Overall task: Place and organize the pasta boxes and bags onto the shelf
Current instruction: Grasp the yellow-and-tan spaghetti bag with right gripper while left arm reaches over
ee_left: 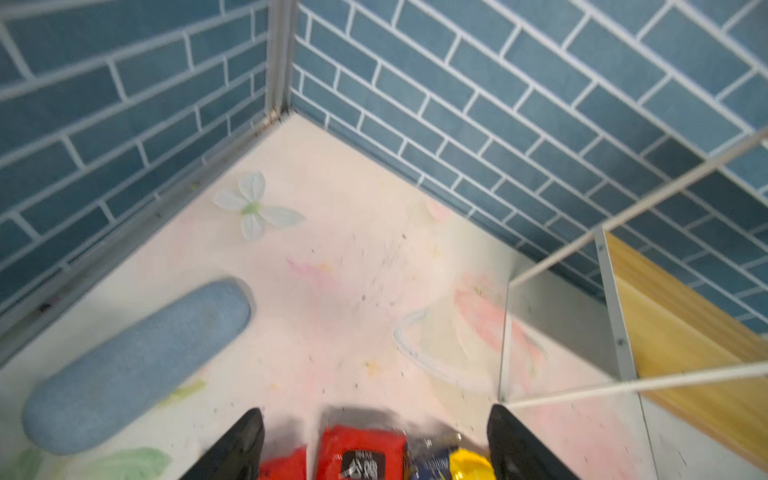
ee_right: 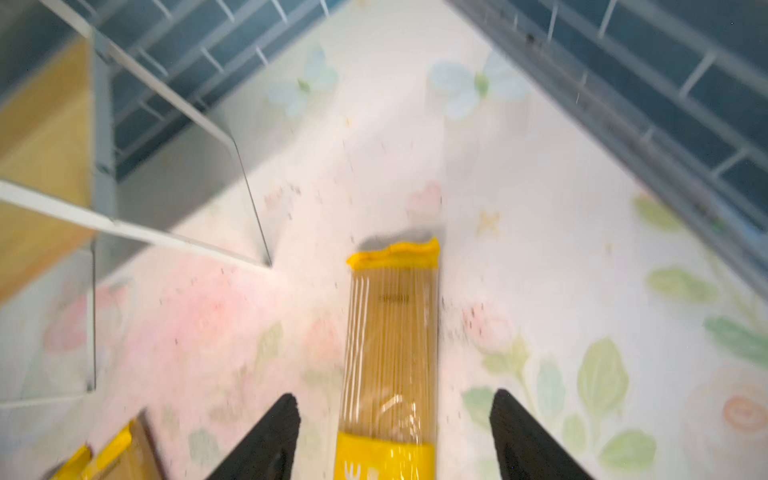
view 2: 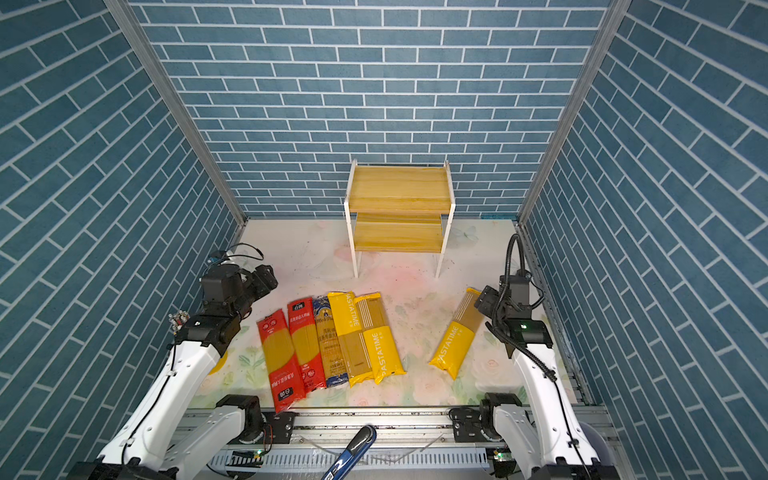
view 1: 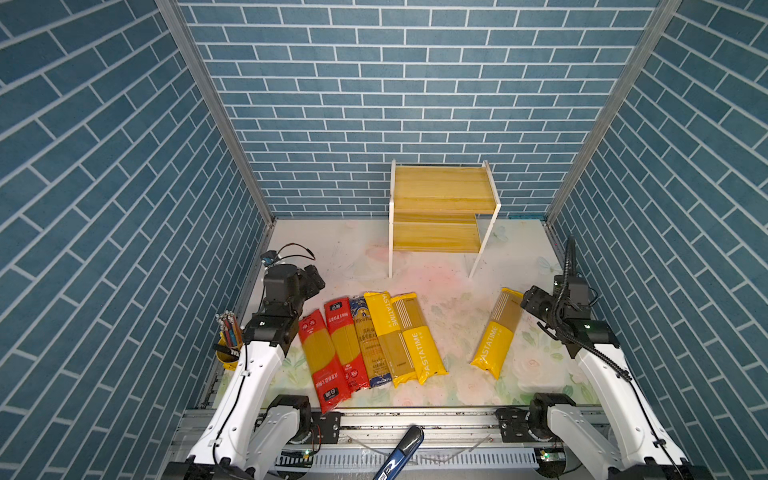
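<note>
step: grasp lone PASTATIME pack (view 1: 496, 332) near worktop's (view 1: 457, 320) right edge | right gripper (ee_right: 395, 397): jaws spread, still above it | left gripper (ee_left: 376, 411): jaws spread, empty | tip: clamp mid-length, lift level

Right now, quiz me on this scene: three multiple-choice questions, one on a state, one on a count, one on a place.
1. The boards of the shelf are: A. bare; B. holding one pack; C. full.
2. How many red-ended packs lie on the table? A. one; B. two; C. four.
3. Where is the lone yellow pack? A. on a red one; B. on the table, apart from the others, below the right pincer; C. on the shelf.
Answers: A, both boards show only wood; B, two lie side by side in both top views; B, in the right wrist view it shows on the table below the open jaws.
</note>
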### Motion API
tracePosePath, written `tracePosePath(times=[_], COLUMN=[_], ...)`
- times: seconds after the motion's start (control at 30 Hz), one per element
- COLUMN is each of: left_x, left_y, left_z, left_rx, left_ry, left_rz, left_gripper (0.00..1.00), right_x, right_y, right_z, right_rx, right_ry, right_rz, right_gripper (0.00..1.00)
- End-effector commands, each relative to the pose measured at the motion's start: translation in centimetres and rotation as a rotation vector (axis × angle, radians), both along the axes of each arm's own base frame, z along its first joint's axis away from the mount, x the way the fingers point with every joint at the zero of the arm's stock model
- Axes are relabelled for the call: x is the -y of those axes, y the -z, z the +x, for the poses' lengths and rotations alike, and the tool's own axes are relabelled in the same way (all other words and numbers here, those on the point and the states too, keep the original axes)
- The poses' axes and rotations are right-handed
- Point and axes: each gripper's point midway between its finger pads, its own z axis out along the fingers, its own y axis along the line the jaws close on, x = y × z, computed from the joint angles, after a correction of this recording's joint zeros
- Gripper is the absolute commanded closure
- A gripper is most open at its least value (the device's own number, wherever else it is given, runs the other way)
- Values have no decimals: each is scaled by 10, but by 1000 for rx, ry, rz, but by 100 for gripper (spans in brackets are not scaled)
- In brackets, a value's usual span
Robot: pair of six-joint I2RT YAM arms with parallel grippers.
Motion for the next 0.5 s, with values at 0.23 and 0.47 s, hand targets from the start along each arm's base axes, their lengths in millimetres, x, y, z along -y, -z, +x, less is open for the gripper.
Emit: tracePosePath(times=[0.23,0.47], left_x=[120,239], left_y=[17,38], left_z=[-40,-49], left_rx=[-103,-131], left_ry=[291,582], left_rz=[139,99], left_gripper=[16,19], right_x=[-34,-34], right_y=[64,94], right_z=[-60,-67], right_rx=[-308,-388], right_ry=[-46,-27], right_rz=[216,230], right_gripper=[29,35])
